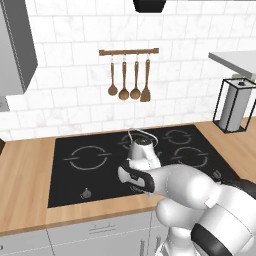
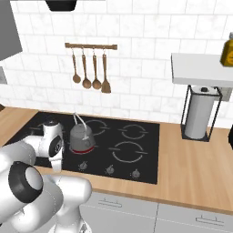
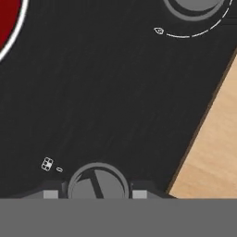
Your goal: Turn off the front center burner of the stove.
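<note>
The stove point(image 2: 136, 150) is a black glass cooktop set in a wooden counter, with grey ring burners and small silvery knobs point(image 2: 109, 169) along its front edge. The front center burner point(image 2: 83, 149) glows red under a grey kettle point(image 2: 81, 134); in the hand view its red disc point(image 3: 7, 23) shows at the top left. My gripper point(image 3: 94, 193) points down at the front edge of the glass, open, with one knob point(image 3: 97, 181) between its fingertips point(image 3: 50, 193). A second knob point(image 3: 194, 5) lies further along the row. In the right base view the gripper point(image 2: 58, 167) hangs left of the kettle.
A wooden counter strip point(image 3: 213, 148) runs just beside the knob row. A paper towel holder point(image 2: 199, 113) stands right of the stove under a white shelf point(image 2: 200, 68) with a yellow bottle point(image 2: 226, 49). Wooden utensils hang on a rail point(image 2: 91, 46) on the tiled wall.
</note>
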{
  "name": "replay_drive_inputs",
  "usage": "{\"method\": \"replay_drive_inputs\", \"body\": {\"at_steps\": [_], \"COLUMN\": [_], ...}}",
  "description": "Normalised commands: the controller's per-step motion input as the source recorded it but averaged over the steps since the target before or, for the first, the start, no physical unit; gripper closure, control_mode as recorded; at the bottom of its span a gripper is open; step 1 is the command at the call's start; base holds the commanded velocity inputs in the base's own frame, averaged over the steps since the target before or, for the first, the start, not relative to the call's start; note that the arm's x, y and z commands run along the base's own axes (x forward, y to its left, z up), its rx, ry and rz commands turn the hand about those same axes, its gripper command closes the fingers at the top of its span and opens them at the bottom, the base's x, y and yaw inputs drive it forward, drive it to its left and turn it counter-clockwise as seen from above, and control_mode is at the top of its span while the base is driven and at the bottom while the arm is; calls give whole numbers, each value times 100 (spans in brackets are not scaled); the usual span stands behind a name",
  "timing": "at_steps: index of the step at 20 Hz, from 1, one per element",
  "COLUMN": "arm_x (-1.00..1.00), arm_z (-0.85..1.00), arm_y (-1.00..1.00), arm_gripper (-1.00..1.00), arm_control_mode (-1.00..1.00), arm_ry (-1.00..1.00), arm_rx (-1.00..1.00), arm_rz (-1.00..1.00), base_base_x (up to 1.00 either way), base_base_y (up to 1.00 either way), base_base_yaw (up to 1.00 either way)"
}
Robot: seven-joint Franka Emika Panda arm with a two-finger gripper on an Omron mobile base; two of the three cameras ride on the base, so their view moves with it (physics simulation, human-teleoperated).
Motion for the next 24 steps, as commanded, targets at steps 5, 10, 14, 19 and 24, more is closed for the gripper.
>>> {"method": "replay_drive_inputs", "body": {"at_steps": [5,10,14,19,24], "arm_x": [0,0,-18,-43,-27], "arm_z": [-17,-22,-30,-40,-28], "arm_y": [0,7,12,13,15], "arm_gripper": [100,100,100,100,100], "arm_control_mode": [-100,-100,-100,-100,-100], "arm_ry": [0,1,0,0,-2], "arm_rx": [0,0,0,0,0], "arm_rz": [-85,-89,-94,-96,-97], "base_base_x": [0,0,0,0,0], "base_base_y": [0,0,0,0,0], "base_base_yaw": [0,0,0,0,0]}}
